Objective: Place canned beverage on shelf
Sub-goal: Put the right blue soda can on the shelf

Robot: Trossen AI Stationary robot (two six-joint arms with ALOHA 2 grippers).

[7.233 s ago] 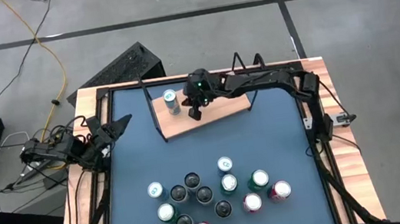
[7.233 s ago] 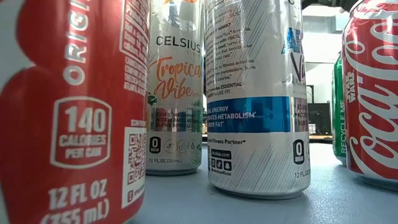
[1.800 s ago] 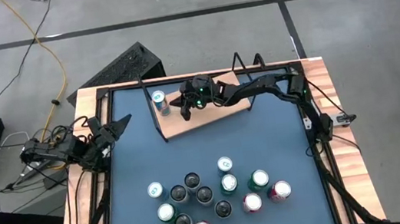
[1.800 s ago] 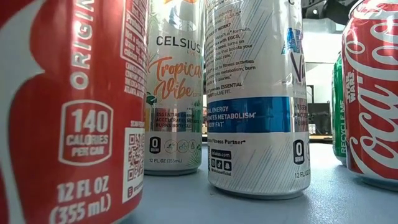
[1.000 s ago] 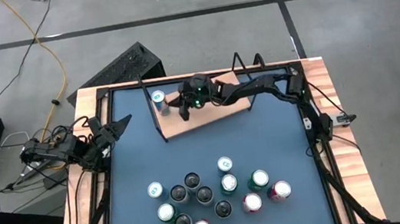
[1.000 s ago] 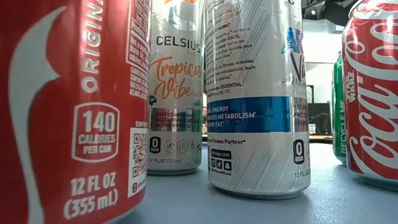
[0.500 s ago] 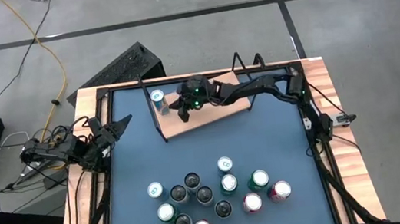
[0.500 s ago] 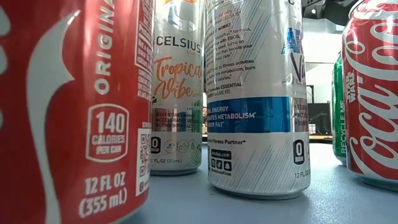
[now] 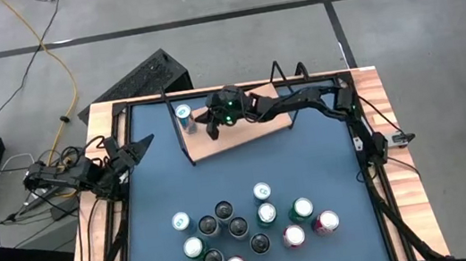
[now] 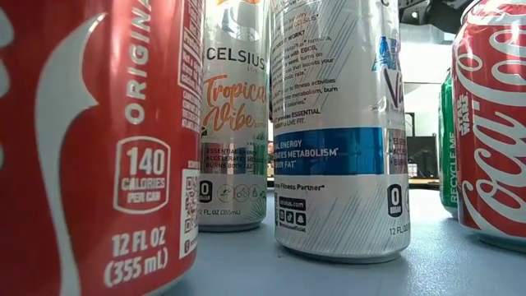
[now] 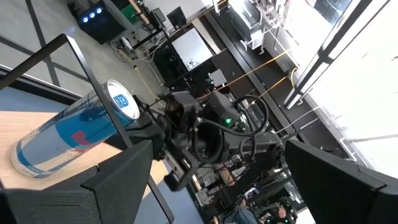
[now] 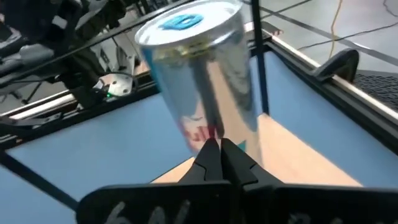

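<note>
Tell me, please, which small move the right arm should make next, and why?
Probably draw back from the can. It stands upright at the shelf's left end, and the right gripper is shut just beside it, holding nothing. More cans wait on the table.

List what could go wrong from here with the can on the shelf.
1. The right hand is shut, its tips right by the can; any further advance might tip it.
2. The can stands at the shelf's left end by the wire frame, so a nudge could send it off the board.
3. The left hand waits open at the table's left edge, too far away to steady anything.
</note>
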